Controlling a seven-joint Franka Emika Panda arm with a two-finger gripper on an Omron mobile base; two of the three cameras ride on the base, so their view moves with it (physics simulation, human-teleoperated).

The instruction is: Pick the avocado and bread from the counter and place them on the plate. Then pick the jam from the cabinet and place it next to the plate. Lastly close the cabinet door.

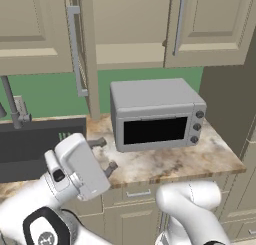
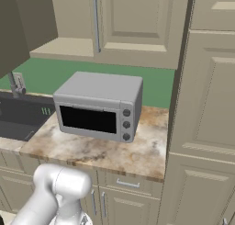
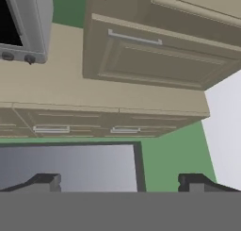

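My gripper [image 1: 104, 154] hangs at the near left edge of the counter [image 1: 170, 161], its two fingers spread wide with nothing between them. A grey microwave [image 1: 155, 113] sits on the marbled top to the right of it, and a dark sink [image 1: 35, 144] lies to the left. Above, the cabinet door [image 1: 75, 49] stands open, showing the bare beige shelf of the cabinet [image 1: 127, 54]. I cannot make out the avocado, bread, plate or jam.
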